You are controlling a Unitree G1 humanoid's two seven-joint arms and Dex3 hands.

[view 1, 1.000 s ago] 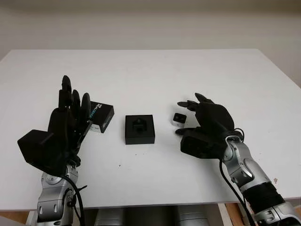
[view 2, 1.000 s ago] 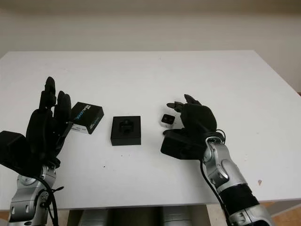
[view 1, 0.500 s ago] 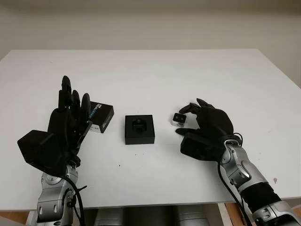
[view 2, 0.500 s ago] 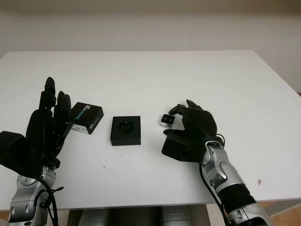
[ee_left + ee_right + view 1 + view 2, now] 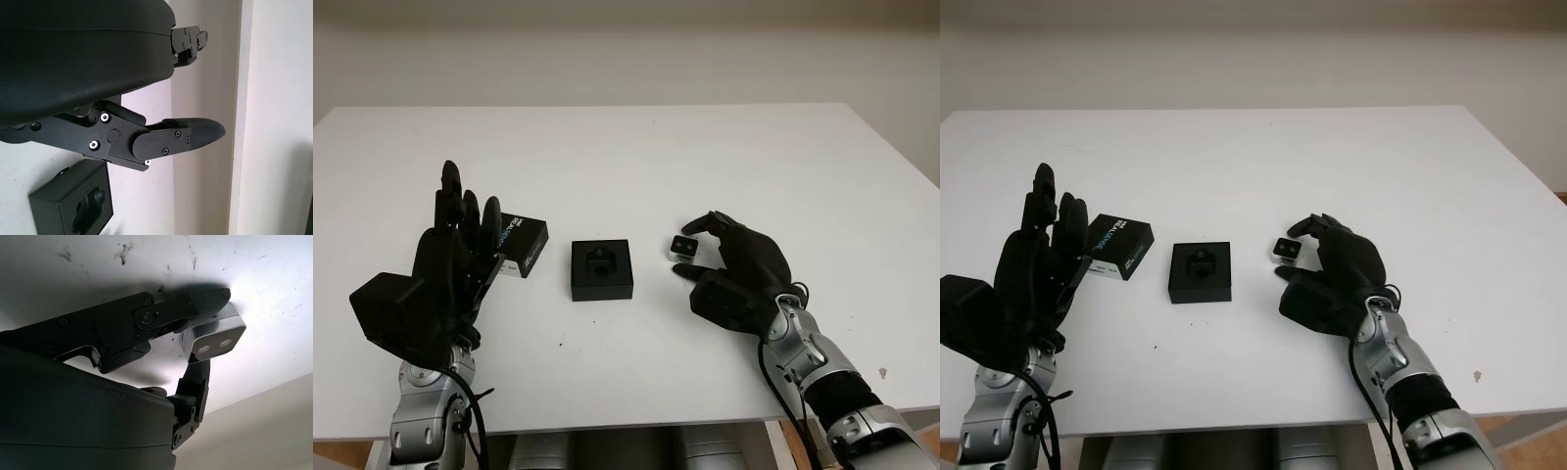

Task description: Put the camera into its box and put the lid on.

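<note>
The right hand (image 5: 729,262) now has the small silver camera (image 5: 684,247) between its still-open fingers, right of the open black box (image 5: 602,269) on the counter (image 5: 626,157); a second ago it only neared it. The left hand (image 5: 450,264) stays raised, open, beside the lid (image 5: 522,241).

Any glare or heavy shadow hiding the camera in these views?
Right wrist view: the camera, between the right hand's still-open fingers, catches bright light on its silver face, and the fingers cast a dark shadow on the table. Eye views: even light, soft shadows.
</note>
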